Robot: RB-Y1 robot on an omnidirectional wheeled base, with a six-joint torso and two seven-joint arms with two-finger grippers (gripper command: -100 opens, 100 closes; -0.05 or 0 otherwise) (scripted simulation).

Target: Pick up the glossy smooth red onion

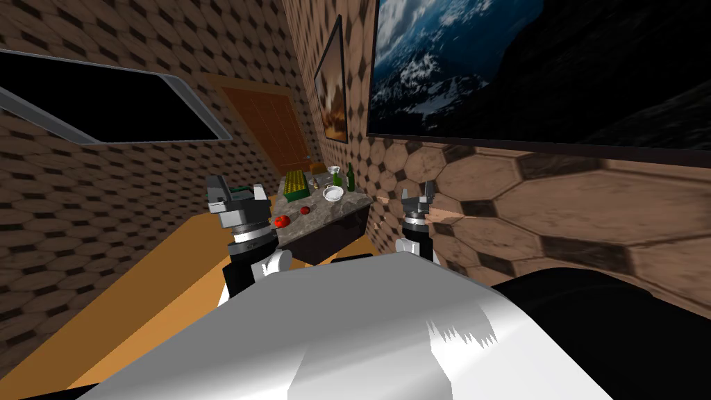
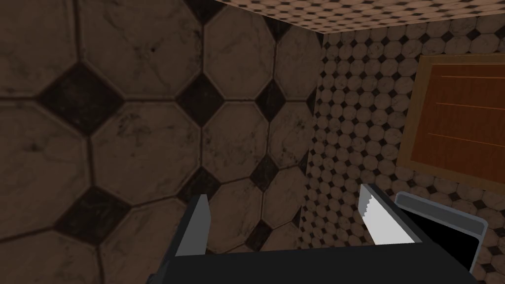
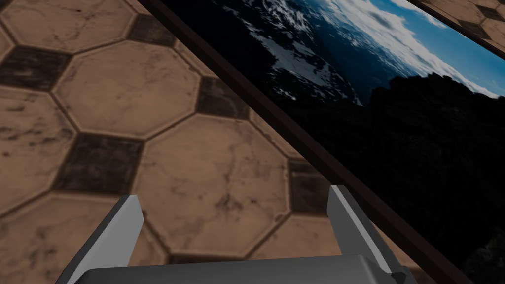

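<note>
Holding left gripper [image 1: 237,192] and right gripper [image 1: 419,196] raised, fingers of each spread apart. Glossy round red onion [image 1: 281,221] on near end of grey marbled tabletop [image 1: 326,212], just beside left arm; smaller red round thing [image 1: 304,210] just beyond.

- The left gripper [image 1: 238,193] is held up ahead of the chest, pointing upward and forward. Its two fingers [image 2: 193,229] stand wide apart.
- The right gripper [image 1: 419,197] is raised the same way on the other side, its blades spread too.
- The left forearm [image 1: 244,258] and right forearm [image 1: 415,244] rise well apart.
</note>
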